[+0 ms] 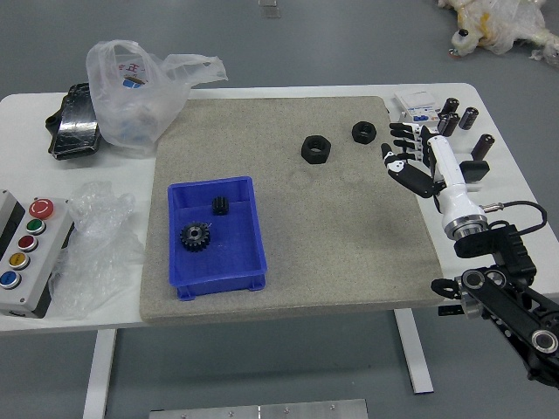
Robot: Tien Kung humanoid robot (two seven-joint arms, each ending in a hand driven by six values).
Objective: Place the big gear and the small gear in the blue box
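The blue box (221, 273) stands on the left part of the grey-brown mat. Inside it, the big gear (195, 236) lies toward the left wall and the small gear (221, 205) sits farther back. My right hand (398, 150) is over the mat's right edge, well to the right of the box. Its fingers are spread and hold nothing. The left hand does not show.
Two black nuts (315, 149) (363, 133) lie on the mat left of my right hand. Black cylinders and white blocks stand at the back right. A button panel (31, 253), plastic bags and a black package occupy the left side.
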